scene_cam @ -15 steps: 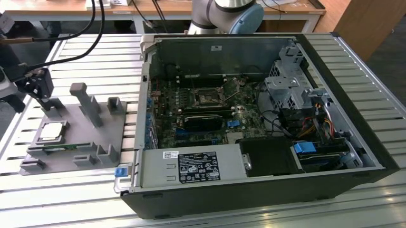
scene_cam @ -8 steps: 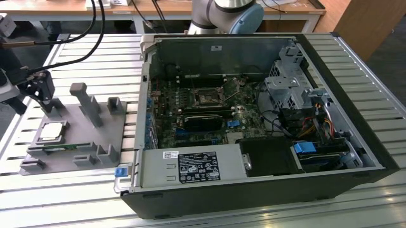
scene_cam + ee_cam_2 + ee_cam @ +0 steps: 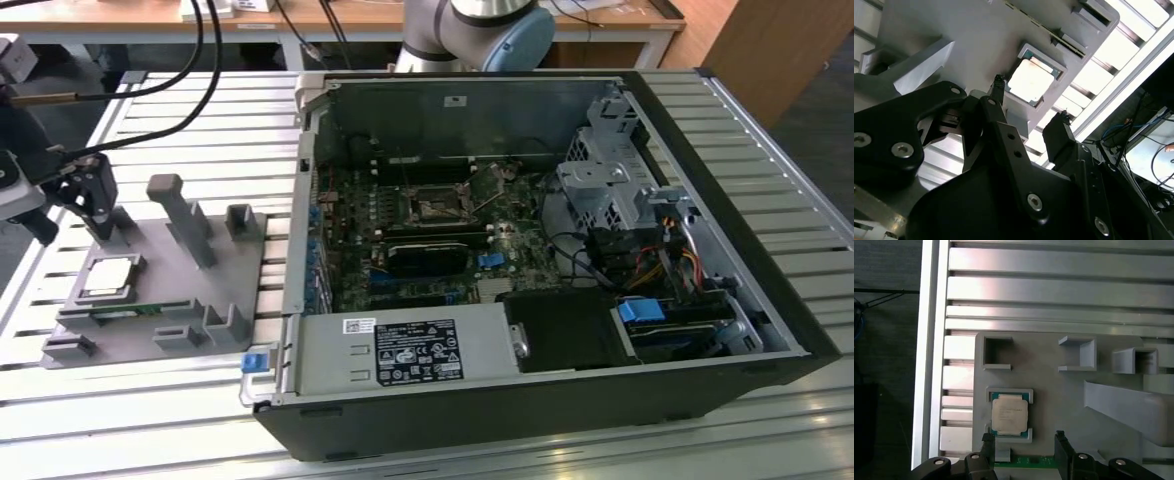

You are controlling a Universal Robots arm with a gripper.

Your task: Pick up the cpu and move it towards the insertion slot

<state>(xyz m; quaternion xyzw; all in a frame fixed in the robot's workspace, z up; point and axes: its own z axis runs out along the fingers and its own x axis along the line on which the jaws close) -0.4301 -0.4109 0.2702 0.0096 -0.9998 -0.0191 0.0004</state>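
The cpu [image 3: 110,275], a small square chip with a silvery top, lies flat in a recess of the grey plastic tray [image 3: 187,290] at the exterior view's left. It is also seen in both wrist views [image 3: 1031,80] [image 3: 1009,414]. My gripper [image 3: 91,222] hangs open just above the tray beside the chip, with nothing between its two black fingers [image 3: 988,444]. In the wrist views the gripper [image 3: 1030,106] [image 3: 1024,442] sits close to one edge of the chip and does not touch it. The insertion slot [image 3: 434,205] is the metal-framed socket on the motherboard inside the open computer case.
Grey posts [image 3: 180,215] rise from the tray close to the gripper. A thin green memory stick [image 3: 1026,460] lies in the tray next to the chip. The case wall [image 3: 304,190] stands between tray and socket. Black cables [image 3: 174,90] cross the slatted metal table [image 3: 200,120].
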